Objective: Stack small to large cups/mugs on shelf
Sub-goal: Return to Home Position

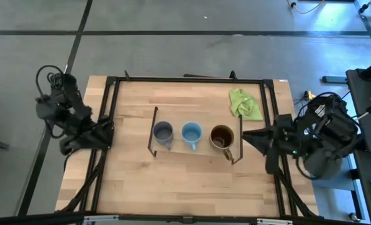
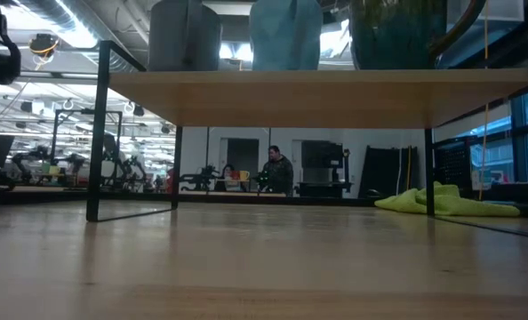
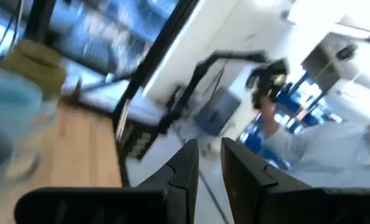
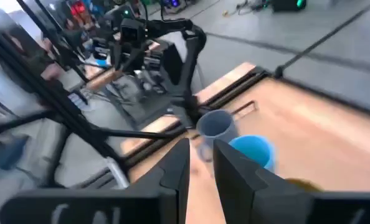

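Three mugs stand upright on their bases in a row on the shelf point(image 1: 195, 147). The dark grey-blue mug point(image 1: 163, 132) is on the left, the light blue mug point(image 1: 192, 133) in the middle, the brown mug point(image 1: 222, 136) on the right. The low view shows their lower parts point(image 2: 286, 36) on the light-wood board point(image 2: 317, 93). My left gripper point(image 1: 106, 132) hangs at the table's left edge, away from the shelf. My right gripper point(image 1: 248, 134) is level just right of the shelf's right end frame. Both point(image 3: 210, 152) point(image 4: 200, 149) show a narrow gap with nothing in it.
A lime-green cloth point(image 1: 245, 103) lies crumpled on the table behind the shelf's right end. Black frame rails point(image 1: 110, 106) run along the table's left, right and far edges. Bare wooden table point(image 1: 185, 187) lies in front of the shelf. People show in the room beyond point(image 2: 277, 169).
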Tool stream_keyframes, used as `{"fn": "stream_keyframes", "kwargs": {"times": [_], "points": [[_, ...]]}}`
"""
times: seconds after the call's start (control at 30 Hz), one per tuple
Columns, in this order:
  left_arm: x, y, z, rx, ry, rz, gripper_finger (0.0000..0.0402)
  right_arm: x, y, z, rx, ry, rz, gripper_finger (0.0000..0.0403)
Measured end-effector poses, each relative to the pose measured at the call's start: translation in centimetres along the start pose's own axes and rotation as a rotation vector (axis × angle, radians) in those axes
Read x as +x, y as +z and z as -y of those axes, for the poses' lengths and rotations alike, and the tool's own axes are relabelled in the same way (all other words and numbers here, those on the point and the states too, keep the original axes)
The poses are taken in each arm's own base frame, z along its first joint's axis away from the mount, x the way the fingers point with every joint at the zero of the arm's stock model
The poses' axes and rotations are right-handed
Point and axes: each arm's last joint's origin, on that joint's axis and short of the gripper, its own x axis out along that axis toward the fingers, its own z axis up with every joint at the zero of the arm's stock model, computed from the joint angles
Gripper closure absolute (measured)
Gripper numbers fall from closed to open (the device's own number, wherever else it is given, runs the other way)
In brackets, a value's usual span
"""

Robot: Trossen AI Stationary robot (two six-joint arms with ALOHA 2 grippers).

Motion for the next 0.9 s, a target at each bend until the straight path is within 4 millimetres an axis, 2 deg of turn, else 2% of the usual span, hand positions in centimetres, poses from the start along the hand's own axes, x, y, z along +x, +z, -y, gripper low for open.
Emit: {"fn": "stream_keyframes", "kwargs": {"times": [0.07, 0.13, 0.17, 0.23, 0.33, 0.4, 0.47, 0.53, 0.67, 0.8, 0.83, 0.9], "points": [[-0.2, 1.0, 0.5, 0.070, -0.021, 0.082, 0.0338, 0.0, 0.3, -0.4, 0.033, 0.031, 0.004, 0.0331], [-0.4, 2.1, 1.3, 0.250, -0.102, 0.154, 0.0334, 0.0, 0.2, -1.3, -0.092, 0.069, 0.014, 0.0331], [-0.6, 2.6, 1.9, 0.340, -0.224, 0.167, 0.0331, 0.0, 0.0, -2.0, -0.183, 0.118, 0.000, 0.0331], [-1.1, 3.0, 2.8, 0.400, -0.472, 0.152, 0.0329, -0.2, 0.0, -3.1, -0.298, 0.214, 0.002, 0.0331], [-2.0, 3.2, 3.4, 0.512, -0.748, 0.156, 0.0328, -1.9, 2.1, -4.2, -0.386, 0.463, 0.077, 0.0331], [-2.8, 3.4, 3.2, 0.582, -0.813, 0.181, 0.0330, -3.5, 3.5, -4.6, -0.473, 0.649, 0.158, 0.0331], [-3.7, 3.4, 2.4, 0.605, -0.786, 0.189, 0.0331, -4.2, 3.8, -4.1, -0.532, 0.683, 0.173, 0.0331], [-4.5, 2.9, 1.3, 0.610, -0.743, 0.193, 0.0331, -4.4, 3.6, -3.2, -0.553, 0.619, 0.131, 0.0331], [-6.4, 1.9, -0.9, 0.662, -0.764, 0.279, 0.0328, -4.8, 4.3, -0.9, -0.462, 0.544, 0.082, 0.0331], [-9.3, 0.3, -3.7, 0.711, -0.930, 0.447, 0.0327, -5.1, 3.6, 0.7, -0.433, 0.576, 0.124, 0.0331], [-9.1, -0.3, -3.9, 0.696, -0.936, 0.450, 0.0327, -5.1, 3.0, 1.1, -0.436, 0.591, 0.141, 0.0331], [-8.1, -0.8, -4.0, 0.659, -0.824, 0.393, 0.0327, -4.8, 1.9, 2.3, -0.417, 0.609, 0.191, 0.0331]]}}
